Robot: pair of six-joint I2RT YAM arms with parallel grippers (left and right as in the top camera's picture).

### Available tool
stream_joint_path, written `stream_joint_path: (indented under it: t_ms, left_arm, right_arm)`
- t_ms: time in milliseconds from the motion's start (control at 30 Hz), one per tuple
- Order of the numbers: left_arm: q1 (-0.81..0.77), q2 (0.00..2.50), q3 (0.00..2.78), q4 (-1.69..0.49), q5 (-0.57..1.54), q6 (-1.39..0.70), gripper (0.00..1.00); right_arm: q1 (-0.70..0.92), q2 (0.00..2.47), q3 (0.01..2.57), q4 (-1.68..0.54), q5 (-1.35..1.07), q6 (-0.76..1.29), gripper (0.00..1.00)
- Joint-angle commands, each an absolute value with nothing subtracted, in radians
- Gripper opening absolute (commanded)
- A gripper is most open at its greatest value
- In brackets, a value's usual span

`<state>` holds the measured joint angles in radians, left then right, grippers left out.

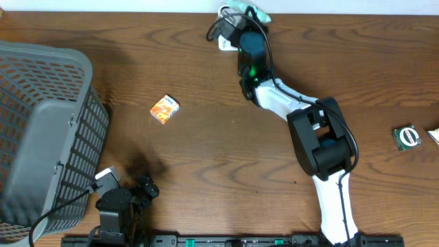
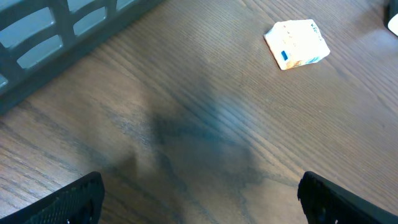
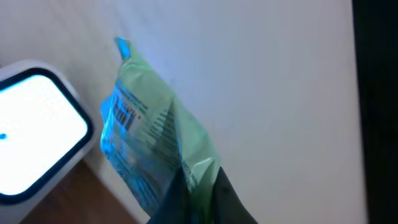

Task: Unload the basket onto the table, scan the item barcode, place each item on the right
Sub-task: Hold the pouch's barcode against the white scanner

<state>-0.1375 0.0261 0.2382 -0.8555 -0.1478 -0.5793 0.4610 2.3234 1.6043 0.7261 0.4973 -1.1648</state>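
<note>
My right gripper (image 3: 200,188) is shut on the lower edge of a light green packet (image 3: 152,140), which stands upright between the fingers. A barcode (image 3: 126,115) shows on its left face, turned toward a white scanner (image 3: 34,134) with a lit window. From overhead, the right gripper (image 1: 241,24) is at the table's far edge, holding the green packet (image 1: 251,10) beside the scanner (image 1: 224,42). My left gripper (image 1: 147,186) stands open near the front edge with nothing between its fingers (image 2: 68,200).
A grey mesh basket (image 1: 41,130) fills the left side. A small orange box (image 1: 164,108) lies on the wood, also in the left wrist view (image 2: 297,43). A dark green packet (image 1: 406,136) and another item (image 1: 435,135) lie at the right edge.
</note>
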Motion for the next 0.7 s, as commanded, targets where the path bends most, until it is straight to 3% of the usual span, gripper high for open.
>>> stream_joint_path:
  t_ms: [0,267,433,667]
  left_arm:
    - [-0.134,0.024,0.232,-0.914,-0.176,-0.574,0.98]
    - [-0.134,0.024,0.232,-0.914,-0.177,-0.575,0.98]
    - [-0.134,0.024,0.232,-0.914,-0.177,-0.575,0.98]
    - [-0.134,0.024,0.232,-0.914,-0.176,-0.574,0.98]
  right_arm:
    - [0.466,2.376,1.666,0.710,0.530,-1.380,0.01]
    - [0.488,2.383,1.668,0.712,0.554,-1.439,0.01]
    - [0.476,2.378,1.668,0.726,0.666,-1.579,0.01]
    - [0.347,2.312,1.668,0.729,0.923,-1.521,0.01]
